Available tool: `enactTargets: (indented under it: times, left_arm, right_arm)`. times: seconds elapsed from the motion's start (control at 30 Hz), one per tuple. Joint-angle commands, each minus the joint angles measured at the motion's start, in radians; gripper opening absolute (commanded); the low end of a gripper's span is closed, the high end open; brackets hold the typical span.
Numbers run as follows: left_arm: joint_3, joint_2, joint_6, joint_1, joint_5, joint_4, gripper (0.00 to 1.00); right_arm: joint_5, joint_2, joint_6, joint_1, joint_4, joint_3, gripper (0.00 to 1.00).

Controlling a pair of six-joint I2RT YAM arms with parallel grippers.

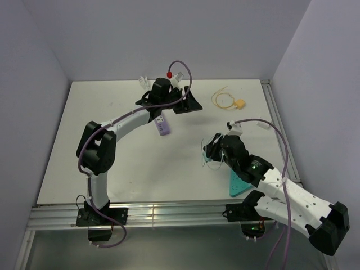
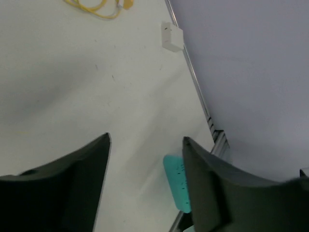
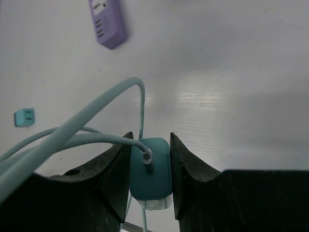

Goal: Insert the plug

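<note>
The plug [image 1: 241, 103], small and yellow-tan, lies at the table's back right on its looped yellow cable [image 2: 94, 9]; neither gripper touches it. My left gripper [image 2: 146, 140] is open with only bare table between its fingers; it hovers at the back middle [image 1: 188, 104]. The purple power strip [image 1: 162, 126] lies flat under the left forearm, also seen far off in the right wrist view [image 3: 107, 21]. My right gripper [image 3: 150, 136] is shut on a teal adapter block [image 3: 149, 169] with a teal cable [image 3: 96, 113] running from its face.
A teal power strip [image 1: 239, 183] lies near the front right edge, by the right arm. A small teal two-pin plug [image 3: 24, 117] rests on the table. A small white box [image 2: 172, 36] sits by the right rail. Walls enclose the table on three sides.
</note>
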Motion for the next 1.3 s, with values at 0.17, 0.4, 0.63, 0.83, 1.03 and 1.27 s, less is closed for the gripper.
enactTargets:
  times: [0.17, 0.4, 0.63, 0.83, 1.03, 1.27]
  left_arm:
    - [0.053, -0.082, 0.103, -0.009, -0.168, -0.108, 0.99]
    - [-0.298, -0.411, 0.079, -0.043, -0.221, 0.047, 0.96]
    - [-0.646, -0.712, 0.104, -0.129, -0.127, 0.364, 0.92]
    - [-0.723, -0.778, 0.256, -0.302, -0.346, 0.418, 1.0]
    - [-0.783, -0.754, 0.43, -0.53, -0.682, 0.524, 0.99]
    - [-0.809, -0.712, 0.554, -0.688, -0.82, 0.614, 1.0]
  right_arm:
    - [-0.088, 0.117, -0.046, -0.111, -0.034, 0.114, 0.0]
    - [-0.083, 0.137, -0.109, -0.157, -0.017, 0.14, 0.0]
    - [-0.077, 0.197, -0.083, -0.21, -0.08, 0.212, 0.0]
    - [-0.175, 0.223, -0.028, -0.218, -0.069, 0.232, 0.0]
    - [-0.232, 0.208, 0.009, -0.22, -0.052, 0.229, 0.0]
    - [-0.236, 0.197, 0.011, -0.22, -0.049, 0.212, 0.0]
